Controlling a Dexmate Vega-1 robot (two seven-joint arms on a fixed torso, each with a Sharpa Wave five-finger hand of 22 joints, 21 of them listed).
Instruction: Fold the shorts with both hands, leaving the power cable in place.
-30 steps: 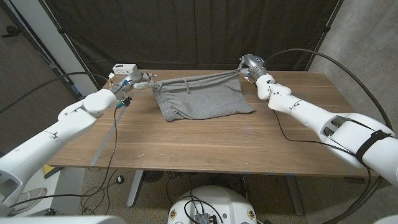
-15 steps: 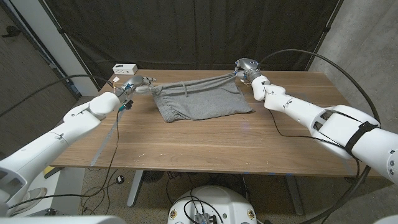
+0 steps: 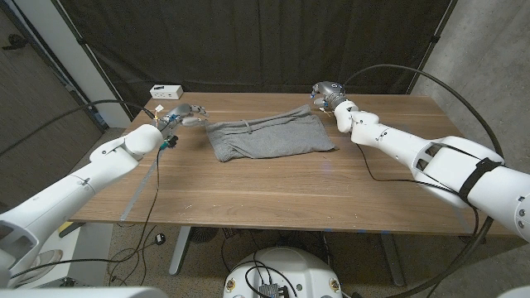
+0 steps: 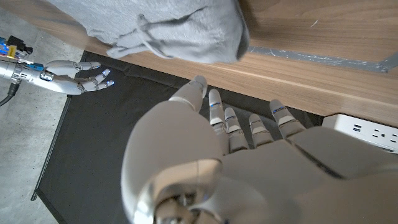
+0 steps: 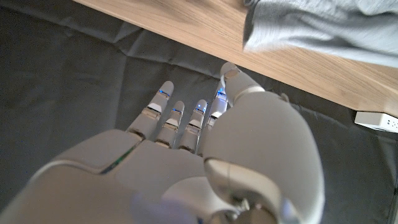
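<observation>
The grey shorts [image 3: 269, 136] lie folded at the table's [image 3: 273, 190] far middle. Both the left hand [image 3: 184, 112] and right hand [image 3: 325, 91] flank them, fingers spread, holding nothing. Any next fold should grip both corners evenly, avoiding the power strip [image 3: 166, 90].

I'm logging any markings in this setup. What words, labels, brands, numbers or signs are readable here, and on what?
None can be read.
The white power strip at the table's far edge: no legible marking at this size.
The grey shorts: no visible label or print.
</observation>
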